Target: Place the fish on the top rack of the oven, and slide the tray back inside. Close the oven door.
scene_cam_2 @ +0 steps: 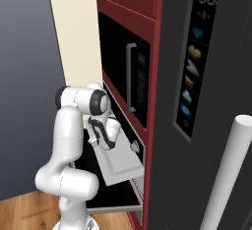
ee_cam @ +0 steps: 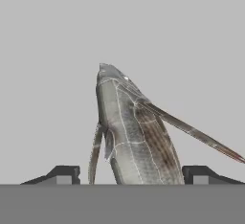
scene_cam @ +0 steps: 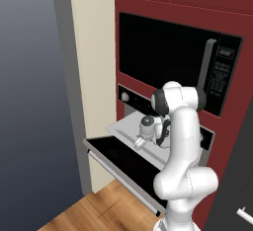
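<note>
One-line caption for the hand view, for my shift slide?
Fish lying on the pale grey tray, between the spread fingertips of the pincer.

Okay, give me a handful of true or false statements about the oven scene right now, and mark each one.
1. The oven door is shut. False: it hangs open, lying flat.
2. The tray is pulled out over the open door. True.
3. The fish lies between the gripper's fingertips, over the pale tray. True.
4. The fingertips are pressed tight against the fish. False: a gap shows on each side.
5. The microwave sits below the oven. False: it is above.
</note>
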### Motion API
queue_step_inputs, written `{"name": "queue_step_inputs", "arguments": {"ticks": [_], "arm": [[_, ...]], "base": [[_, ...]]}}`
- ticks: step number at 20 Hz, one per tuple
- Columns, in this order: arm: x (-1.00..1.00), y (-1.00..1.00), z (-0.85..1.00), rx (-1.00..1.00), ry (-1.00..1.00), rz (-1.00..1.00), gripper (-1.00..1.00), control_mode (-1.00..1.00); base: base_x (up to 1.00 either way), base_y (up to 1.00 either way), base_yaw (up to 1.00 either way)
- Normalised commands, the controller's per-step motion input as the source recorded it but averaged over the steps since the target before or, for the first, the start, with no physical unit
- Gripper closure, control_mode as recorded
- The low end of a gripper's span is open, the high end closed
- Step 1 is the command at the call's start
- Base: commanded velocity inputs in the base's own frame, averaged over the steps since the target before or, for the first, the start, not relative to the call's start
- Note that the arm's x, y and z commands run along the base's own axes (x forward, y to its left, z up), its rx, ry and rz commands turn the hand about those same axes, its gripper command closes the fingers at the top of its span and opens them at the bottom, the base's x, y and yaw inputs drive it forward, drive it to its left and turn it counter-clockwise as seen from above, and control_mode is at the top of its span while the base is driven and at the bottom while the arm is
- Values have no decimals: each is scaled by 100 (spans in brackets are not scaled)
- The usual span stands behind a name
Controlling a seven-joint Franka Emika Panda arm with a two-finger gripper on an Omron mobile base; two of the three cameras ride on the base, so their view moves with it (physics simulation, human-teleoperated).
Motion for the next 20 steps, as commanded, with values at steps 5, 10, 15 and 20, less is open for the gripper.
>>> {"name": "queue_step_inputs", "arguments": {"ticks": [5,10,15,20], "arm": [[-55,8,36,0,-8,-8,-100,-100],[-43,2,78,0,-12,-13,-100,-100],[-17,19,27,0,-9,-9,-100,-100],[34,-6,-22,0,-2,-8,-100,-100]], "base": [[0,0,0],[0,0,0],[0,0,0],[0,0,0]]}}
